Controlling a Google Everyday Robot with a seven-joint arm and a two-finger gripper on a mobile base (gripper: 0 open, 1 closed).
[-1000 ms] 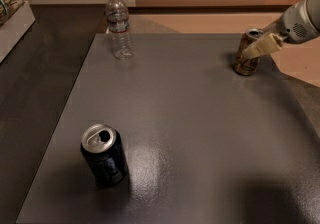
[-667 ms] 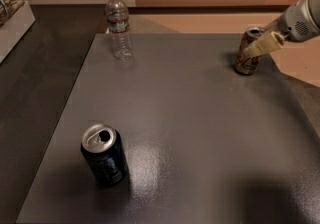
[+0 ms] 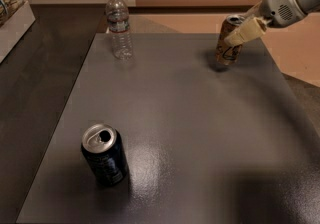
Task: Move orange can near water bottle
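Note:
The orange can (image 3: 227, 47) is held just above the far right of the grey table (image 3: 200, 133), slightly tilted. My gripper (image 3: 241, 30) reaches in from the upper right and is shut on the can's upper part, with one cream finger (image 3: 245, 32) across its right side. The water bottle (image 3: 119, 27) stands upright at the far left of the table, well to the left of the can.
A dark blue-black can (image 3: 104, 155) with an open top stands near the table's front left. A white box (image 3: 12, 13) sits at the far left edge. The table's far edge runs close behind the orange can.
The orange can and my gripper have shifted left together, a little way toward the water bottle. The bottle and the dark can have not moved.

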